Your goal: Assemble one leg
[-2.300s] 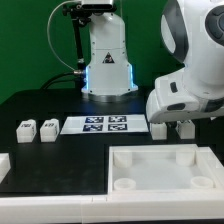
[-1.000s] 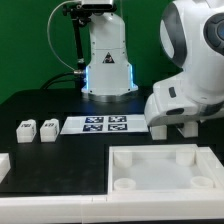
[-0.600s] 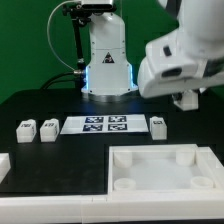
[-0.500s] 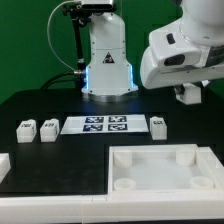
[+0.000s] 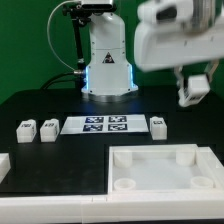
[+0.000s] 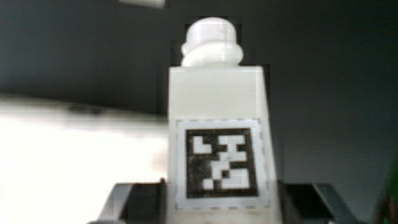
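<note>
My gripper (image 5: 196,84) hangs high at the exterior view's right, shut on a leg (image 5: 195,92), well above the table. In the wrist view that leg (image 6: 217,100) stands between the two dark fingers (image 6: 139,203), its black-and-white tag facing the camera and its round peg end pointing away from the gripper (image 6: 221,198). Three more legs lie on the black table: two side by side (image 5: 25,129) (image 5: 47,128) at the left, and one (image 5: 158,125) just right of the marker board. The white tray (image 5: 150,186) with round corner sockets lies in front.
The marker board (image 5: 105,124) lies flat in the middle of the table. The arm's white base (image 5: 108,60) stands behind it. A white block (image 5: 3,165) sits at the left edge, and a white ledge (image 5: 60,204) runs along the front.
The gripper has risen from the table beside the marker board's right end, carrying one leg up. The neighbouring leg stayed where it lay.
</note>
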`<state>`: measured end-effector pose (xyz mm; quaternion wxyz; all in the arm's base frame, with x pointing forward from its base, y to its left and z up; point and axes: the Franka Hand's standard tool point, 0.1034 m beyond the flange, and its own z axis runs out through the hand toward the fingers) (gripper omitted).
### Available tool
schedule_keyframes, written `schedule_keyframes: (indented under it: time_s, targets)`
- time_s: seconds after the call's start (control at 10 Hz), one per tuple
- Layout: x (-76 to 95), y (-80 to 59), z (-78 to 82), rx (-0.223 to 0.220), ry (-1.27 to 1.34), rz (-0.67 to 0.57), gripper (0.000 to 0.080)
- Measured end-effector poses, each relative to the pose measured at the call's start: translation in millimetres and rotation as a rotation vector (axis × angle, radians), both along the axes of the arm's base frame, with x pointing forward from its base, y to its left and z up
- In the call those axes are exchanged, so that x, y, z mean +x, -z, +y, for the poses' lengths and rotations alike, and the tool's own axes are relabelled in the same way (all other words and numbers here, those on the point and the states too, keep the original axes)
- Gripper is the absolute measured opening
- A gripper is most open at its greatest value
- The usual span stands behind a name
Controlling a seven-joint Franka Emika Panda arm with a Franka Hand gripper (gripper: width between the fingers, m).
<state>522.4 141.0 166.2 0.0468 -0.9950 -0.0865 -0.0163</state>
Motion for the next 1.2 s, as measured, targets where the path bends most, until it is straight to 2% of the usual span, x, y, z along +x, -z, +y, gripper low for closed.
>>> schedule_keyframes:
  time_s: [0.1,0.3,0.4,0.5,0.6,0.7,0.8,0.9,1.0,1.2]
  targets:
    - [10.9,-12.2,7.3,0.012,0.028,-0.107,0.0291]
    - [8.7,-5.9,5.6,0.050,0.033,-0.323,0.0292]
    - [7.9,-5.9,5.8,0.061,0.036,-0.380,0.0292]
    - [14.7,-10.3,4.5,0.084,0.041,-0.498,0.0292]
    - [26.7,-9.1,-9.4,0.076,0.009,-0.618,0.0292]
    - [48.9,-15.8,-20.3,0.059,-0.007,-0.664,0.0292]
    - [69.9,-31.3,-19.2,0.061,-0.008,-0.701,0.0292]
    - [81.6,-36.9,-12.1,0.063,-0.018,-0.700,0.0292]
    - [88.6,-37.3,-6.2,0.067,-0.029,-0.714,0.0292]
    - [88.0,-34.7,-7.0,0.066,-0.028,-0.710,0.0292]
